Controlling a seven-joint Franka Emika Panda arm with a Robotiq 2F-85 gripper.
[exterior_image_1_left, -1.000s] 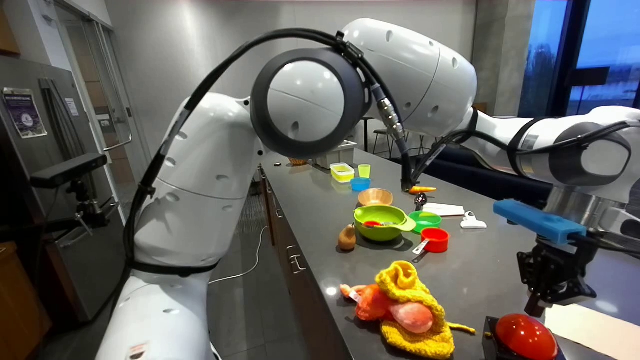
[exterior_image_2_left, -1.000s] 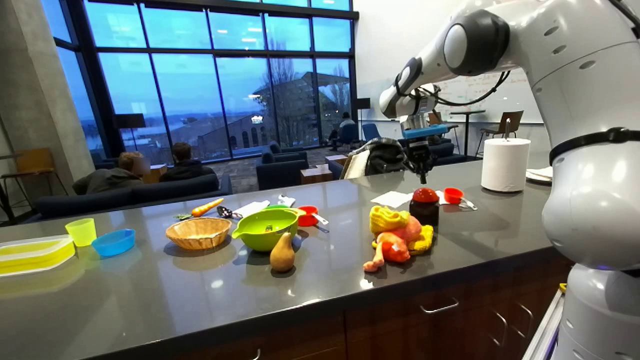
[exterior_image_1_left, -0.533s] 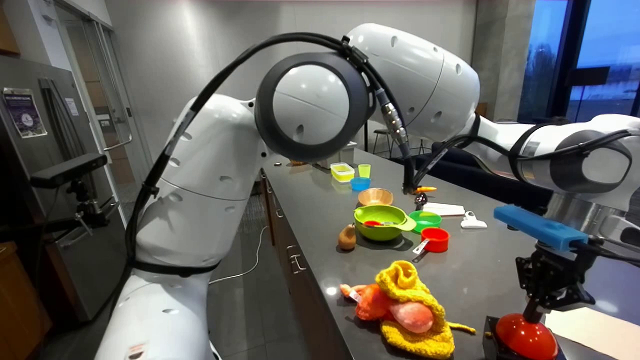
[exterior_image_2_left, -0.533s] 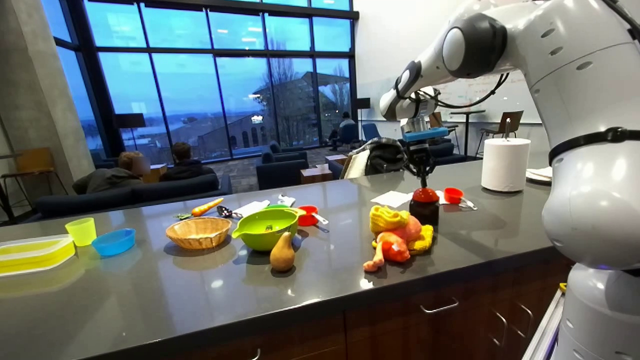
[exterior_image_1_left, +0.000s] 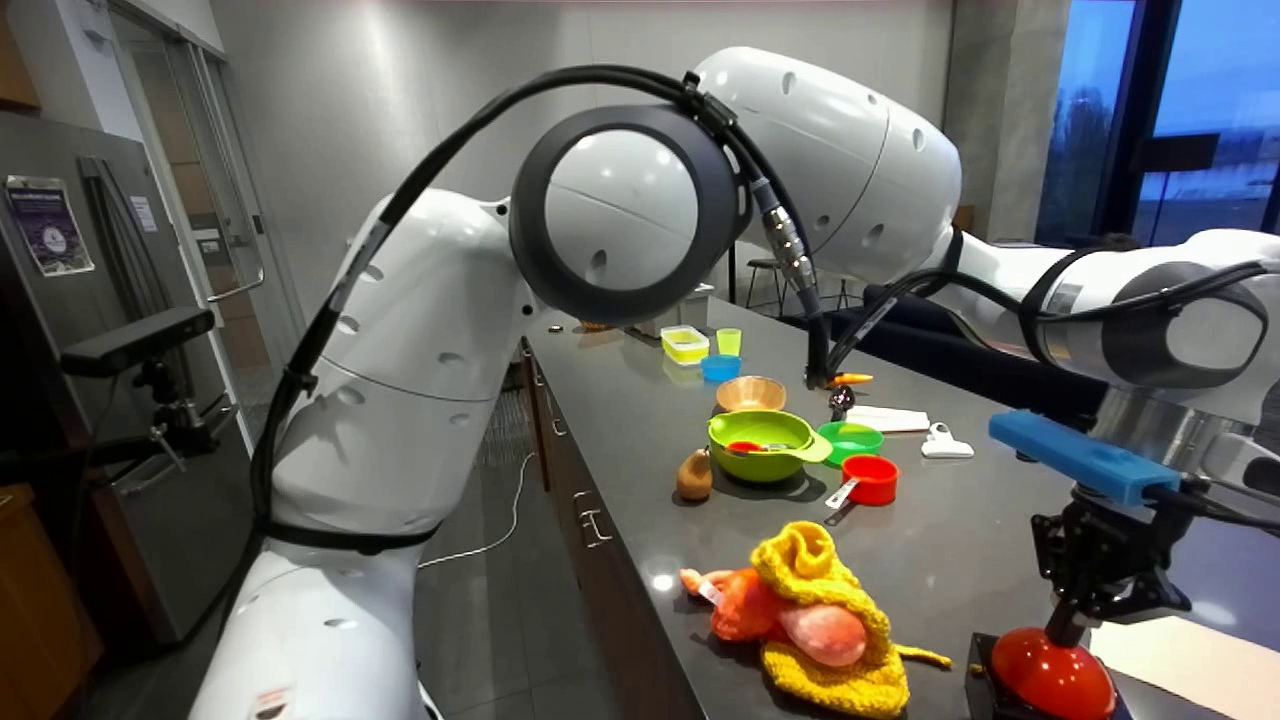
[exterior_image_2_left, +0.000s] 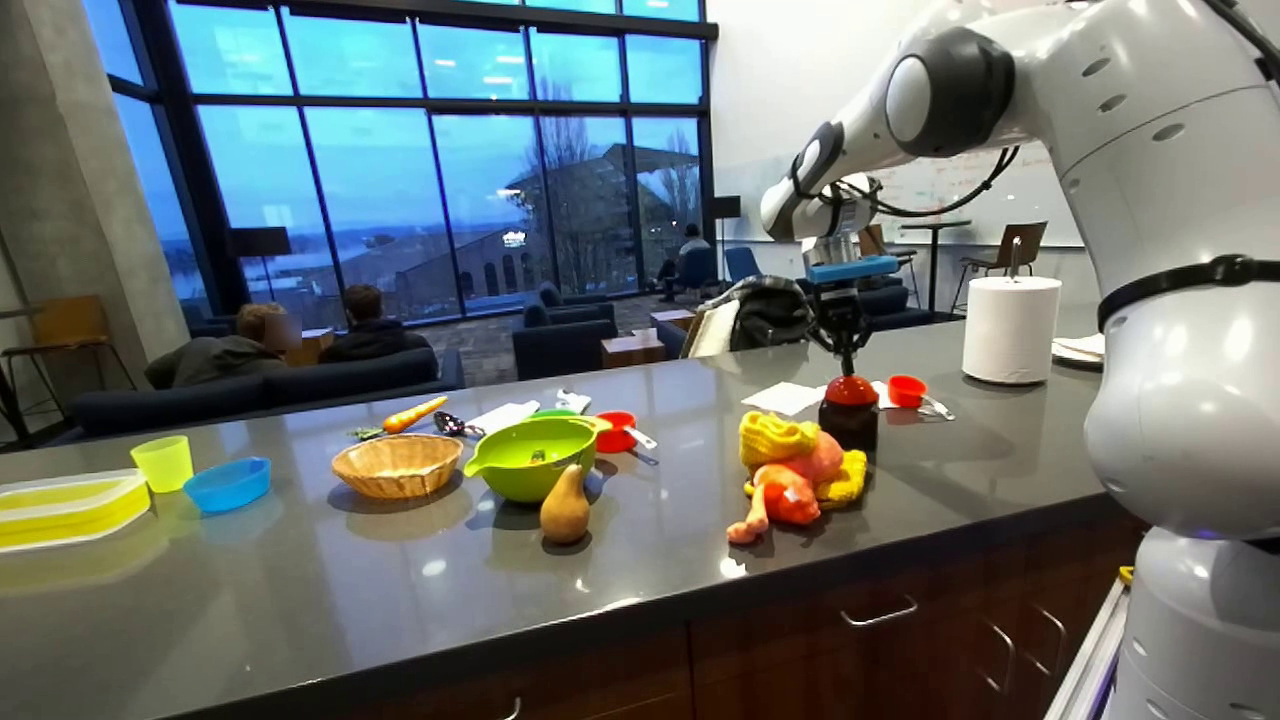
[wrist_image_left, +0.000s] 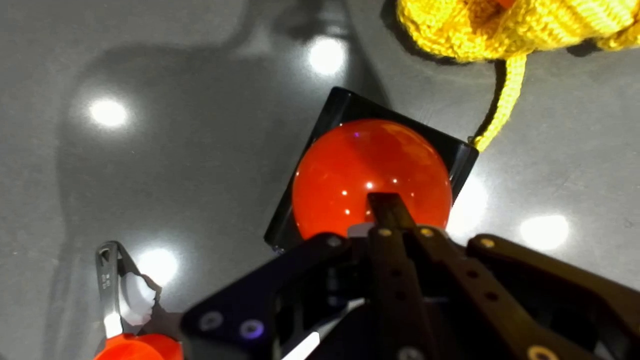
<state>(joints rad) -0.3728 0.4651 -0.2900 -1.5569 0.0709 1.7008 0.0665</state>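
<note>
While containers crowd the middle of the worktop (exterior_image_1_left: 960, 560) in an exterior view, the claw (exterior_image_1_left: 1064, 636) points down at the near end, its fingers (exterior_image_1_left: 1072, 618) pressed together and their tips meeting the top of a red dome button (exterior_image_1_left: 1052, 680). Near the button lies an orange-pink soft toy (exterior_image_1_left: 825, 632), partly wrapped in yellow knitting (exterior_image_1_left: 840, 690). Farther back, a green bowl (exterior_image_1_left: 760, 467) holds a red piece (exterior_image_1_left: 743, 448) and something pale that is too small to make out. Beside the bowl stand a red measuring cup (exterior_image_1_left: 872, 487) and a shallow green cup (exterior_image_1_left: 860, 453); a pear (exterior_image_1_left: 694, 476) is on its other side.

In an exterior view, a woven basket (exterior_image_2_left: 392, 482) stands near the bowl, its pale inner wall showing, and a carrot (exterior_image_2_left: 415, 414) lies behind it. Well apart from the claw are a blue dish (exterior_image_2_left: 228, 495), a lime tumbler (exterior_image_2_left: 162, 465) and a white-rimmed tub (exterior_image_2_left: 70, 518); whether the tub's yellow is wall or contents cannot be told. A second red cup (exterior_image_2_left: 906, 391) stands just past the button.

In the wrist view, the joined fingers lie over the red dome button, which sits in a square black base (wrist_image_left: 459, 152). The second red cup shows at the lower left, cut off at the edge, its handle pointing up the view.
</note>
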